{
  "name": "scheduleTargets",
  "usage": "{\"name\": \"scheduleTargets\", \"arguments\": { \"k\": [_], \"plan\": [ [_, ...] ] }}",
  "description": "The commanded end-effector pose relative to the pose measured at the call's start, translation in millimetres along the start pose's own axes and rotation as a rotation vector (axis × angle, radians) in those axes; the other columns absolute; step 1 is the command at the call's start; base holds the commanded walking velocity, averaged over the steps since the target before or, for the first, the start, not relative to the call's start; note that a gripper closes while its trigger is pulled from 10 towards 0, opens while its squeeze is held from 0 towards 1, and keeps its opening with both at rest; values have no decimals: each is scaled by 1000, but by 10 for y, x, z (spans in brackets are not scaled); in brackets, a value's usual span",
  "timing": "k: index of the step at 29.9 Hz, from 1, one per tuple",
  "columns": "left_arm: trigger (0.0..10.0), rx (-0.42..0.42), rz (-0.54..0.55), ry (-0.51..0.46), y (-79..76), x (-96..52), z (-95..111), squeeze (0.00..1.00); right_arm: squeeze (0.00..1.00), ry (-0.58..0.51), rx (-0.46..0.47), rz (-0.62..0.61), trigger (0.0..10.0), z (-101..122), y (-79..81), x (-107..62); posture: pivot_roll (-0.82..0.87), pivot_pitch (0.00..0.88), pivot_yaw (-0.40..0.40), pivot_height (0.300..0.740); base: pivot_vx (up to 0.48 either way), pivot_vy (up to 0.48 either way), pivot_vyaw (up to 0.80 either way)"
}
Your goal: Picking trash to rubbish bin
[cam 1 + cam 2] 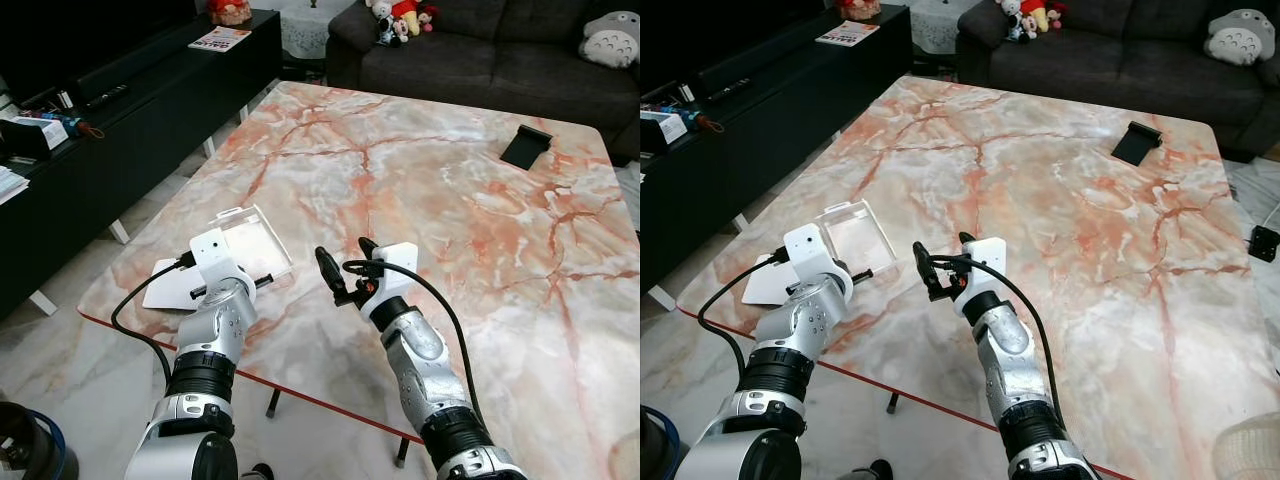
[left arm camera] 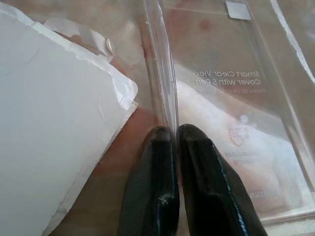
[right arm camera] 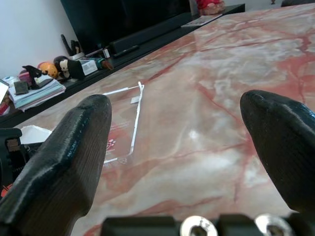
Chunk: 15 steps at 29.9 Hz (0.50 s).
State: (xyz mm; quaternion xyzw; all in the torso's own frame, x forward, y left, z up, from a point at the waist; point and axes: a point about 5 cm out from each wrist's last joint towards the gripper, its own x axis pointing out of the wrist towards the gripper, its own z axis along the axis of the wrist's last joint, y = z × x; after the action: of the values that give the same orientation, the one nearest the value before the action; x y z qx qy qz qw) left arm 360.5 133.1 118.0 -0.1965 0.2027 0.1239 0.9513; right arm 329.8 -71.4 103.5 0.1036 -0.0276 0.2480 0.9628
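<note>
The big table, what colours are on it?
White marble table with reddish-orange veins; left eye view.

clear plastic package [image 2: 236, 113] | print: "Smart Clear View Cover with S Pen" | smaller print unreadable

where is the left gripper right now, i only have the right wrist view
observer: The left gripper is down at the near left corner of the table, at the clear plastic package.
operator: has it got hold of it or just touching
observer: The left wrist view shows its jaws shut on the package's raised edge, which runs straight up from between the two tips.
</note>
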Motion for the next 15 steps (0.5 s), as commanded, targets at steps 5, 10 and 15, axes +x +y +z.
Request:
{"name": "scheduleTargets", "arguments": {
  "k": [5, 10, 15],
  "plan": [
    [0, 240, -119, -279, -178, -111, 245, 0, 0, -19, 7, -8, 10000, 43, 25, 62, 43, 50, 39, 740, 0, 0, 0],
    [745, 294, -176, -452, -289, -212, 438, 0, 0, -60, 5, -36, 10000, 129, 17, 121, 52, 25, 52, 740, 0, 0, 0],
    [10000, 381, -128, -555, -172, -229, 561, 0, 0, -117, -4, -100, 10000, 248, -35, 165, 57, 2, 67, 740, 0, 0, 0]
  ]
}}
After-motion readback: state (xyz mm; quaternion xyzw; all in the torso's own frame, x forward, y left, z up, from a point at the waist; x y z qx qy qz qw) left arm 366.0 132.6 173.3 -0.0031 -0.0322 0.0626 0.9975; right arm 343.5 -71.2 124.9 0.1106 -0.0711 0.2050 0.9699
